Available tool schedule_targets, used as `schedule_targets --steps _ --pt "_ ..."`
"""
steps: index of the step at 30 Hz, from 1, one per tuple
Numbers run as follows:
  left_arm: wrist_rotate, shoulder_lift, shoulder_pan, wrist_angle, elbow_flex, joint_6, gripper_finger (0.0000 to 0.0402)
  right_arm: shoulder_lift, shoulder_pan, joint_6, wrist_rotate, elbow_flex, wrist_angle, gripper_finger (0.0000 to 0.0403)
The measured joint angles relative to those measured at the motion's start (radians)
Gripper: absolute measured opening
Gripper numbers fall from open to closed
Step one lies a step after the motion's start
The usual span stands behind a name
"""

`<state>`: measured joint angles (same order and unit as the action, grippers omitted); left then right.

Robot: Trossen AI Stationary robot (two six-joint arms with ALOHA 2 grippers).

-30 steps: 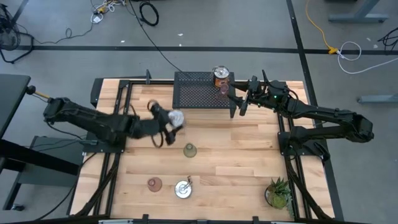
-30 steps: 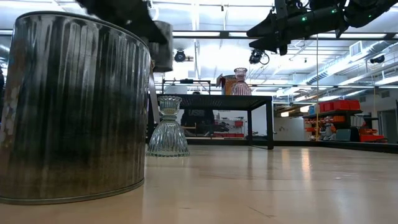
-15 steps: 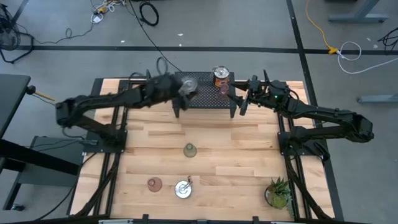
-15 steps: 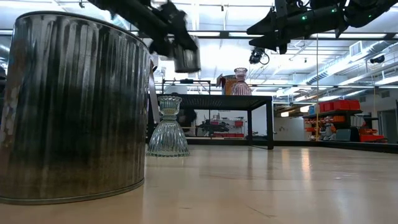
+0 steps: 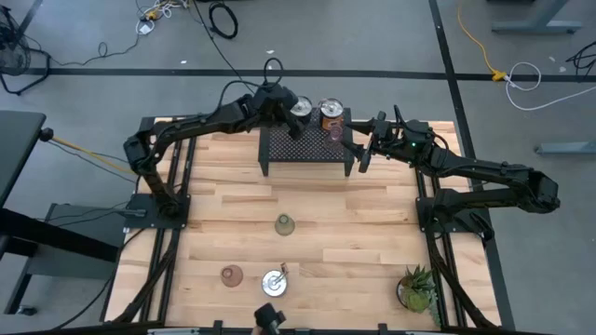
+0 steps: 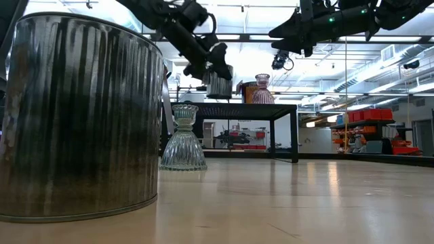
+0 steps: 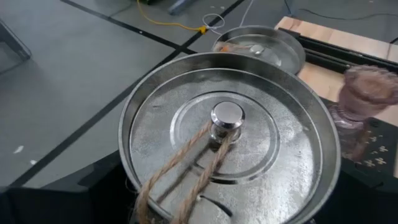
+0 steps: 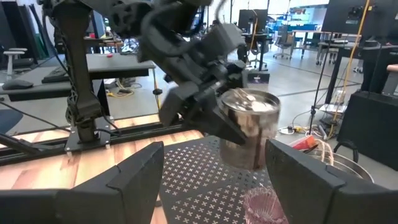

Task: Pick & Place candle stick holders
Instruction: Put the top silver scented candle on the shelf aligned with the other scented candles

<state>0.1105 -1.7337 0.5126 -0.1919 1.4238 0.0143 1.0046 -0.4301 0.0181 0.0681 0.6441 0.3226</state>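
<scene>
My left gripper (image 5: 291, 113) is shut on a silver-topped holder (image 5: 301, 108) above the far left part of the black mesh rack (image 5: 307, 141). Beside it on the rack stand the orange-copper holder (image 5: 330, 114) and a pink cup (image 5: 335, 133). My right gripper (image 5: 357, 149) hangs open and empty at the rack's right end. On the table stand an olive-green cup (image 5: 284, 224), a pinkish-brown cup (image 5: 231, 274) and another silver-topped holder (image 5: 274, 282). Only two tiny cups besides the pink one on the rack show. My left gripper pinches the holder's ribbed metal body (image 8: 252, 134) between its two fingers, which slant down from the table's left side. The holder stands upright, its round top (image 7: 227, 134) with knob and rope loop up, lifted just clear of the rack's top (image 6: 237, 106).
A spiky green potted plant (image 5: 416, 288) stands at the near right corner. A small dark device (image 5: 268, 316) sits at the near edge. Black frame rails run along the table's left and right sides. Bare wood lies between the rack and the near row of holders.
My left gripper has carried the silver-topped holder from the table's left middle up and toward the far edge, then rightward over the rack, where it now stands next to the orange-copper holder. The holder stays upright.
</scene>
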Motion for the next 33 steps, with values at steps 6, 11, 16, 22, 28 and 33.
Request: schedule_targets --steps 6,11,16,22,28,33 --pt "-0.086 -0.046 0.040 0.008 0.010 0.004 0.0365 0.000 0.000 0.000 0.000 0.000 0.020 0.0279" --pt "-0.081 -0.057 0.057 0.023 0.010 -0.001 0.0365 0.000 0.000 0.000 0.000 0.000 0.033 0.0279" --pt "-0.111 -0.071 0.072 0.075 0.010 0.000 0.0365 0.000 0.000 0.000 0.000 0.000 0.035 0.0279" --pt "-0.123 -0.101 0.070 0.089 0.010 -0.001 0.0365 0.000 0.000 0.000 0.000 0.000 0.035 0.0279" --pt "-0.130 -0.136 0.071 0.125 0.009 -0.004 0.0365 0.000 0.000 0.001 0.002 0.000 0.035 0.0279" --pt "-0.106 -0.134 0.074 0.123 0.009 -0.008 0.0365 0.000 0.000 0.008 0.011 0.000 0.034 0.0279"
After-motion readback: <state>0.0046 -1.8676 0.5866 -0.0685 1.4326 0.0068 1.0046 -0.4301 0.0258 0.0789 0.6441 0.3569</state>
